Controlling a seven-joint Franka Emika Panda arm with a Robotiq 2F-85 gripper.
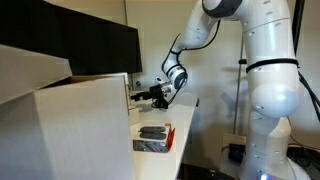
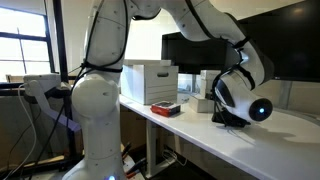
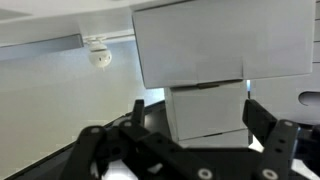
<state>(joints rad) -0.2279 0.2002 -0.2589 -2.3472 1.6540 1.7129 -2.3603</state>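
Reaching low across the table [image 2: 285, 135]: the arm [image 2: 205, 22] rises from its white base at the table edge, arches up and over, then folds down so the wrist sits just above the surface. The last link is turned level, aimed along the table rather than down at it

fingers [image 3: 265, 130] spread wide, nothing between them, touching nothing. In an exterior view they [image 1: 150, 97] hover just clear of the tabletop

Straight ahead of them in the wrist view: small white box [image 3: 205, 110], lined up with the gap between the fingers but not inside it, tips short of its face. It stands on another white box near the wrist; how near, can't tell

Off to one side of it, the large white box [image 3: 220, 40], much wider and taller, also seen in both exterior views [image 1: 80, 120] [image 2: 150, 82]

Red-and-black item [image 1: 153, 135] lies flat on the table by the large box, off to the side and apart from the fingers

Farthest back: dark monitor [image 1: 80, 40] along the rear of the table, screen off
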